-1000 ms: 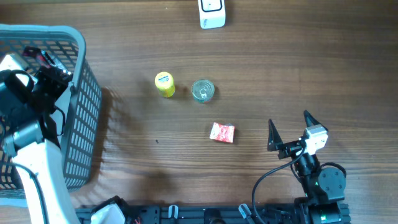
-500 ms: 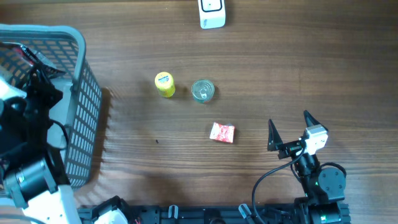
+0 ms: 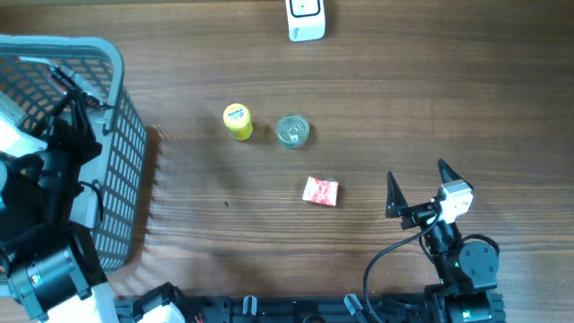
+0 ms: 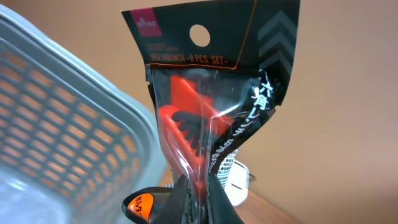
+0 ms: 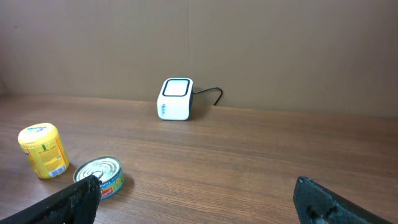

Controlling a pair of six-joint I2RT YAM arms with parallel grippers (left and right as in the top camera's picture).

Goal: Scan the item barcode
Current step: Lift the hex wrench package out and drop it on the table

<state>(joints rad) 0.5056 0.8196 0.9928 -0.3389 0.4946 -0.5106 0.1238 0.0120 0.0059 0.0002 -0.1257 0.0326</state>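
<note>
My left gripper is shut on the lower edge of a black-and-clear packet holding an orange wrench set, which stands upright above the jaws. A strip of barcode-like print shows low on the packet's right side. In the overhead view the left gripper hovers over the grey basket at the far left. The white scanner stands at the table's back edge and is also in the right wrist view. My right gripper rests open at the front right, nothing between its fingers.
A yellow tub and a round tin stand mid-table, with a small red packet nearer the front. The basket's mesh wall fills the left of the left wrist view. The scanner's cable trails off its right side.
The left arm has shifted over the basket, its body drawing toward the table's front while it keeps the packet. The right arm and the table items have not moved.
</note>
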